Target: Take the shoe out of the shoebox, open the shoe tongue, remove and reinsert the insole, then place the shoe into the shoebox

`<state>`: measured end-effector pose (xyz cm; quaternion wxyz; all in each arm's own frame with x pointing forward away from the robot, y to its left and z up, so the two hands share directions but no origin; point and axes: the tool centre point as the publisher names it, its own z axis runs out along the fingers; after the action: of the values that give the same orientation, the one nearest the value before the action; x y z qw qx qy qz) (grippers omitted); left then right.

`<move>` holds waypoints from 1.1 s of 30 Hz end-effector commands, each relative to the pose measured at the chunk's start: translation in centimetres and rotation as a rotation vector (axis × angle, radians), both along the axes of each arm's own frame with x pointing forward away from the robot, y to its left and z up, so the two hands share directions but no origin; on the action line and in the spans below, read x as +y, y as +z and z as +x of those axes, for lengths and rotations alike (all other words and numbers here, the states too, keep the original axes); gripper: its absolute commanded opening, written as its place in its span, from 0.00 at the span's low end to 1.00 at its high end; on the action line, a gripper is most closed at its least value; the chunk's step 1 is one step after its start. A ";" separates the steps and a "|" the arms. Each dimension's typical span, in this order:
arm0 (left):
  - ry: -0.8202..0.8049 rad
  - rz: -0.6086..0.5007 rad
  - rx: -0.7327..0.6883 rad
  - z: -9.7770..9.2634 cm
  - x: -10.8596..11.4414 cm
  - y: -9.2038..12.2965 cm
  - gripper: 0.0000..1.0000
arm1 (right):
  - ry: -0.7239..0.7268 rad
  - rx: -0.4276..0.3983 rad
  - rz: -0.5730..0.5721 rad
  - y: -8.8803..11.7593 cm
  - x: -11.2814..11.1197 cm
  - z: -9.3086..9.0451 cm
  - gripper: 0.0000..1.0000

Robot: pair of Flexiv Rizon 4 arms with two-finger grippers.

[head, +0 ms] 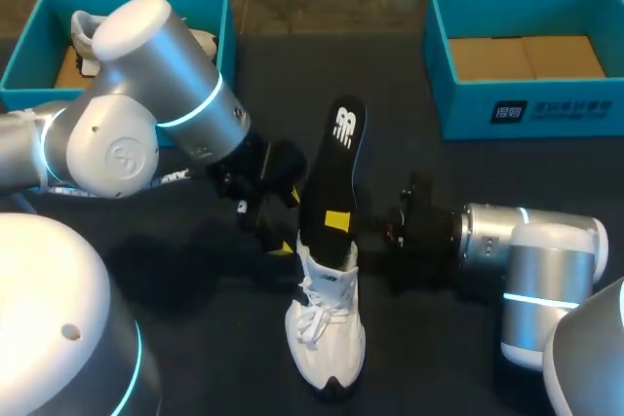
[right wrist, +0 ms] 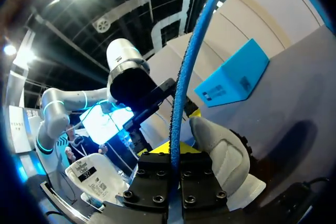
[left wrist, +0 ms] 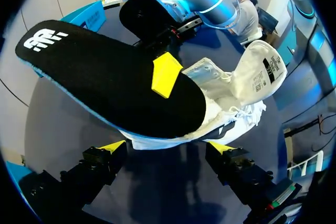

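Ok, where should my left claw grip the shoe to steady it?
Likely the shoe at its heel-side wall, from the side where the open left claw sits. The insole, pinched by the right claw, fills the opening and the tongue is flipped forward.

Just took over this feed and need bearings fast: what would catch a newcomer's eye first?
The black insole stands up out of the white shoe in the middle of the table, pinched by the right tool. The left tool sits beside the shoe's heel end. A teal box at the far left holds another shoe; a second teal box stands far right.
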<state>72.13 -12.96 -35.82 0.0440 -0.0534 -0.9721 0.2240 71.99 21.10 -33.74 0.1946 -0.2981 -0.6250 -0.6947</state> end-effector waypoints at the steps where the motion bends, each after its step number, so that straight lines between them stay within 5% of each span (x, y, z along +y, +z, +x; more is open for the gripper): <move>1: 0.001 -0.001 -0.001 0.0 -0.1 -0.2 1.00 | 0.015 -0.010 0.029 -0.9 -0.3 -0.5 0.00; 27: 0.001 -0.001 -0.001 0.0 -0.1 -0.2 1.00 | 0.104 0.032 -0.021 -0.9 1.0 -2.1 0.00; 30: 0.001 -0.001 -0.001 0.0 -0.1 -0.2 1.00 | 0.107 0.011 -0.041 0.0 1.0 -2.0 0.28; 33: 0.001 -0.001 -0.001 0.0 -0.1 -0.2 1.00 | 0.115 0.001 -0.058 0.7 1.1 -1.8 0.37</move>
<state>72.13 -12.97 -35.82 0.0440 -0.0534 -0.9721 0.2240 70.29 22.02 -33.76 0.2283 -0.2640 -0.6553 -0.6699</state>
